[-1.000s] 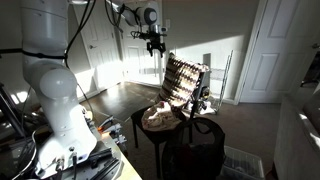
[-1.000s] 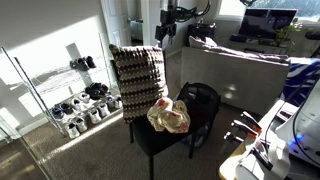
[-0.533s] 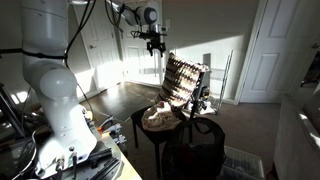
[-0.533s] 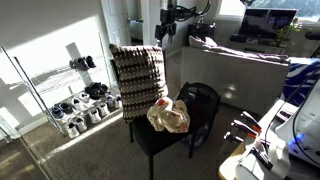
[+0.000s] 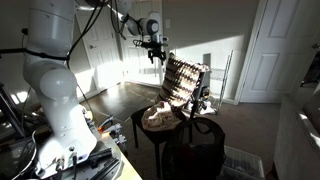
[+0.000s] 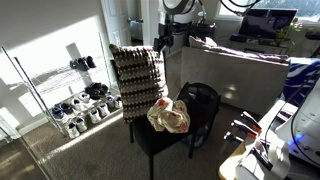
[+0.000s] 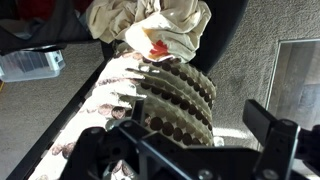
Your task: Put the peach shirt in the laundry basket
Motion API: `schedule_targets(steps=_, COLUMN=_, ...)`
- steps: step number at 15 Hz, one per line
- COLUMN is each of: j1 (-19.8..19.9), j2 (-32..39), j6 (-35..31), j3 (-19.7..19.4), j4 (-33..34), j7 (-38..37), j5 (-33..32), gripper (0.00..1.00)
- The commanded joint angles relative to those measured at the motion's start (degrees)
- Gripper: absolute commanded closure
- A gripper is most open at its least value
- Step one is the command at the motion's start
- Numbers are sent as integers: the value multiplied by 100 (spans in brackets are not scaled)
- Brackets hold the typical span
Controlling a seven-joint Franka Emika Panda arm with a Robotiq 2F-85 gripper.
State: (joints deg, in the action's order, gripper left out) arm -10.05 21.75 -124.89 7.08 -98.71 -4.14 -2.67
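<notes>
The peach shirt (image 5: 158, 117) lies bunched on the seat of a dark chair and shows in both exterior views (image 6: 168, 116). In the wrist view it is at the top (image 7: 150, 25). A dotted patterned cloth (image 5: 183, 82) hangs over the chair back (image 6: 136, 75) and fills the middle of the wrist view (image 7: 160, 95). A dark laundry basket (image 6: 203, 100) stands right beside the chair (image 5: 197, 142). My gripper (image 5: 155, 55) hangs in the air above the top of the chair back (image 6: 160, 42). Its jaws (image 7: 190, 145) are open and empty.
A wire shoe rack (image 6: 80, 100) stands along the sunlit wall. A grey sofa (image 6: 240, 65) is behind the chair. White doors (image 5: 270, 50) close off the back. A clear plastic bin (image 7: 30, 65) lies on the floor. The robot base (image 5: 60, 110) stands near the chair.
My gripper has come down a little toward the top of the chair back. The shirt, chair and basket have not moved.
</notes>
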Motion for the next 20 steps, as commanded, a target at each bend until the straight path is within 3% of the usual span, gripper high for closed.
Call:
schedule_targets(steps=1, j1=-25, j2=140, j6=-55, j3=-133, j4=-301, j7=-142, j5=-132, gripper=0)
schedule_targets(steps=7, j1=36, j2=686, j6=-145, j3=-318, j4=-554, j7=-62, j5=-141, gripper=0)
schedule_targets(steps=13, j1=94, j2=1434, j6=-1564, j3=-546, j4=-720, j7=135, j5=-495, gripper=0)
schedule_targets(steps=20, j1=118, j2=1693, j6=-1524, j3=-541, j4=-609, j7=155, j5=-383, gripper=0)
